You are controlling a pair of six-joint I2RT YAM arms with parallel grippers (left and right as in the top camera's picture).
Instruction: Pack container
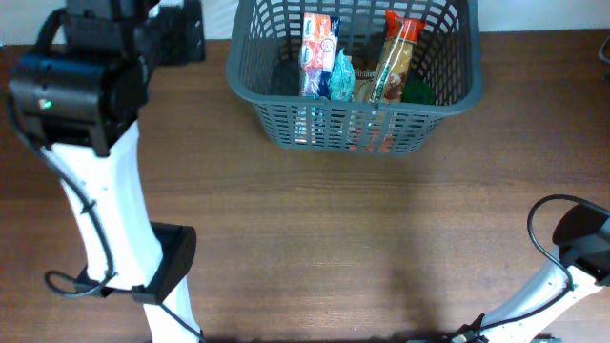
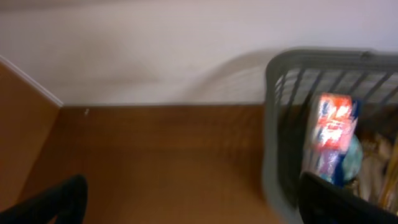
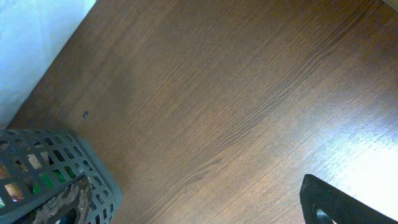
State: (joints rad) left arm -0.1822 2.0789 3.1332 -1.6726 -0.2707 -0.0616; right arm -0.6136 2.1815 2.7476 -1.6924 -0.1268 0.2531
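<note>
The dark grey lattice basket [image 1: 286, 114] stands at the back middle of the table. Inside it are a red, white and blue packet [image 1: 319, 48], a teal packet [image 1: 341, 76], a tall brown and orange packet [image 1: 396, 57] and something green [image 1: 417, 92]. My left gripper [image 1: 176, 40] is left of the basket, apart from it. In the blurred left wrist view its fingers [image 2: 193, 208] are wide apart with only table between them, and the basket [image 2: 277, 155] is at the right. My right arm [image 1: 579, 238] is at the front right. Both right fingers show, far apart, holding nothing.
The wooden table [image 1: 334, 238] runs from the basket to the front edge. A white wall [image 2: 155, 50] rises behind the table. The basket's corner [image 3: 93, 180] shows at the lower left of the right wrist view. A black cable [image 1: 538, 238] loops by the right arm.
</note>
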